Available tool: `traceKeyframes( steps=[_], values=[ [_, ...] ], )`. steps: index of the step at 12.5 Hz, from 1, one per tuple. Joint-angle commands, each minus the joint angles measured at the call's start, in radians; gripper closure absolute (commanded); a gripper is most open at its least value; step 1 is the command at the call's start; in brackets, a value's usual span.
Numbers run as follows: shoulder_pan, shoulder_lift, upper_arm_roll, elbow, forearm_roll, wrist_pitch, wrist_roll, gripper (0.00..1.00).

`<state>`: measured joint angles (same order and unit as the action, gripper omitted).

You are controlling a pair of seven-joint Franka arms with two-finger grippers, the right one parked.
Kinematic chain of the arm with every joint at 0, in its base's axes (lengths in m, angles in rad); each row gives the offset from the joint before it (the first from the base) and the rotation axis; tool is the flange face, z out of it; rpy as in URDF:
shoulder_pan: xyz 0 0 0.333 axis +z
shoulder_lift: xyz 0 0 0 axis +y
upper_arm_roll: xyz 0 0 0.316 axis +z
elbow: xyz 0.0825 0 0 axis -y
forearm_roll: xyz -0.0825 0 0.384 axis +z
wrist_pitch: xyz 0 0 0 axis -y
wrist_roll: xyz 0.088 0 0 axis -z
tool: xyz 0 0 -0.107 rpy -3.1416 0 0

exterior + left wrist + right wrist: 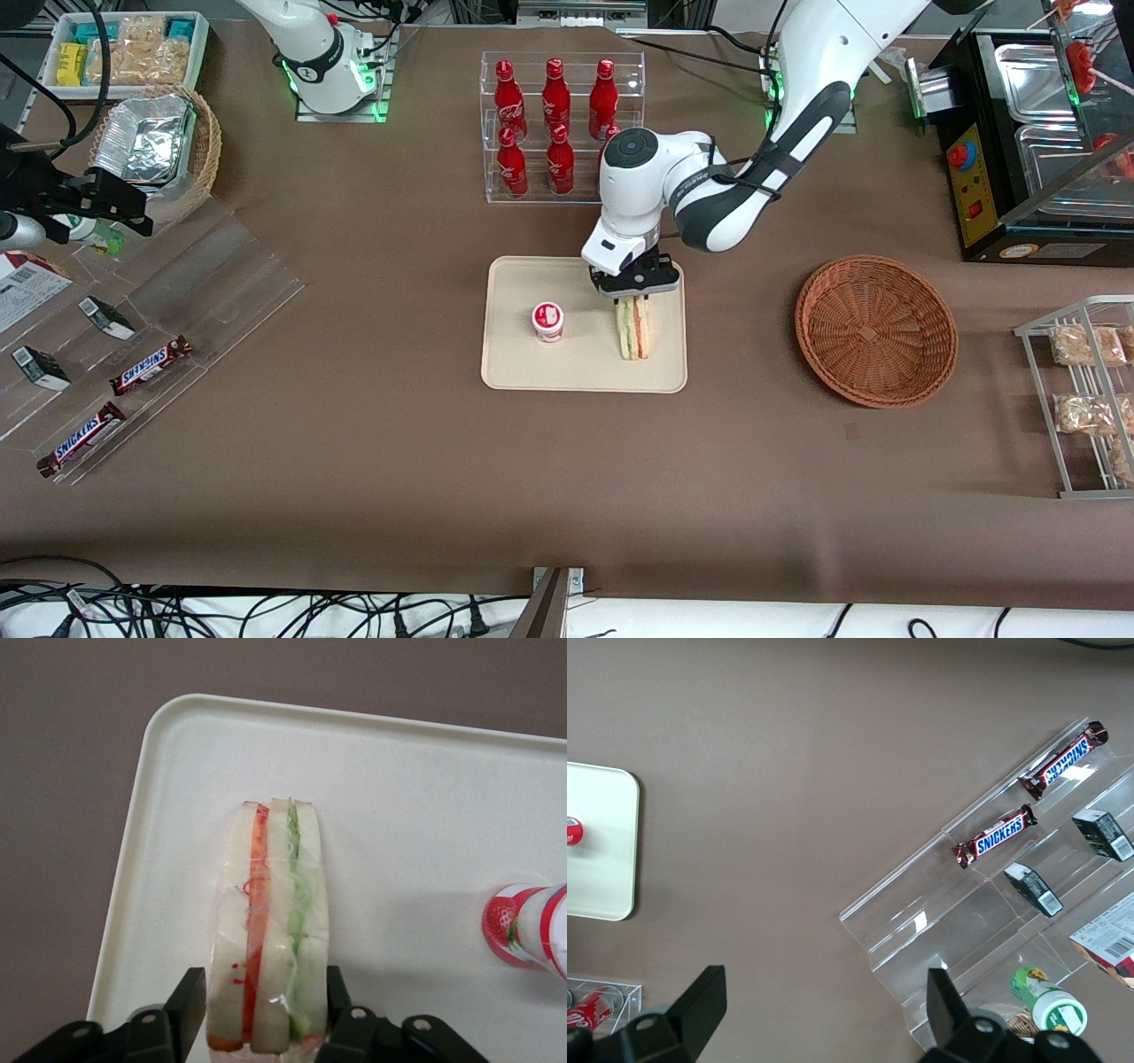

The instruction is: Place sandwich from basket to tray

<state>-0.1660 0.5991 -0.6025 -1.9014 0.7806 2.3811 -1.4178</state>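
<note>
Jaws of gripper (266, 1005) flank sandwich (270, 930) (resting on tray (425, 806)).

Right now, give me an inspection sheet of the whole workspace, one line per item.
Surface: brown table cover.
Job's things: sandwich standing on edge on the tray; basket holds nothing, toward the working arm's end.
Clutter: yogurt cup on the tray; cola bottles in a clear rack; Snickers bars on acrylic shelves.
Gripper: gripper shut on the sandwich, over the tray.
Cables: black cables along the table's near edge.
Surroundings: black appliance beside the table.
</note>
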Motion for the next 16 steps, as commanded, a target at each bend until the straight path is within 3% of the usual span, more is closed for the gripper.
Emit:
traceKeyframes(
  steps=[1, 5, 8, 10, 16],
  values=[
    [0.006, -0.007, 0.0, 0.016, 0.028, 0.001, -0.024, 0.0],
    [0.011, -0.038, -0.006, 0.053, -0.013, -0.023, -0.03, 0.0],
    [-0.006, -0.071, -0.019, 0.149, -0.139, -0.182, -0.021, 0.0],
    [0.022, -0.078, -0.057, 0.223, -0.185, -0.267, -0.007, 0.0],
    [0.08, -0.084, -0.037, 0.528, -0.429, -0.623, 0.374, 0.0]
  ],
)
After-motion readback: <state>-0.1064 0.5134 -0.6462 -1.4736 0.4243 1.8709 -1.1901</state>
